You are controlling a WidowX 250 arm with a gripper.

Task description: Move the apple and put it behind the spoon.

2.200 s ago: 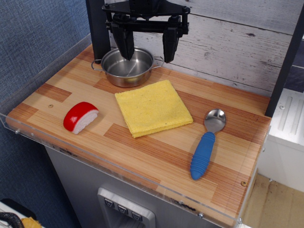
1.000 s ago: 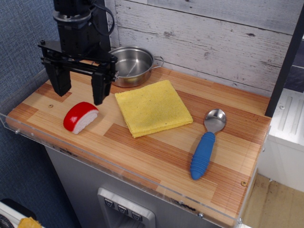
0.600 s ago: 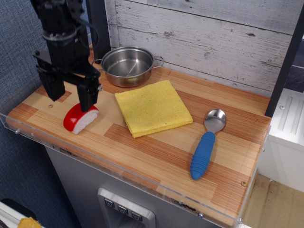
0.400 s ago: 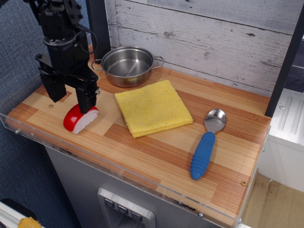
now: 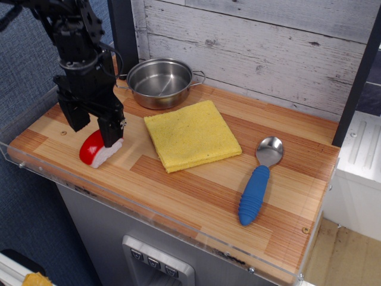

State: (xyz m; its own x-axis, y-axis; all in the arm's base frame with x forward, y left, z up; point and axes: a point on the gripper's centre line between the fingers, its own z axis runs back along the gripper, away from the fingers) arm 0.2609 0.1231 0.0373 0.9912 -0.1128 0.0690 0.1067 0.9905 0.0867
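The apple (image 5: pixel 95 151), a red toy slice with a white cut face, lies on the wooden board near its front left corner. My gripper (image 5: pixel 93 128) is down over it, open, with one finger behind the red skin and the other finger (image 5: pixel 111 132) against the white face. The gripper hides the slice's upper part. The spoon (image 5: pixel 260 178), with a silver bowl and a ribbed blue handle, lies at the right of the board, bowl pointing away.
A yellow sponge cloth (image 5: pixel 191 134) lies in the middle of the board. A steel pot (image 5: pixel 159 82) stands at the back left by the plank wall. A clear acrylic lip (image 5: pixel 149 212) runs along the front edge. A black post (image 5: pixel 357 77) stands at the right.
My gripper came from above the pot to the left front and lowered over the apple. In the last half second it dropped further around the slice. The apple has not moved.
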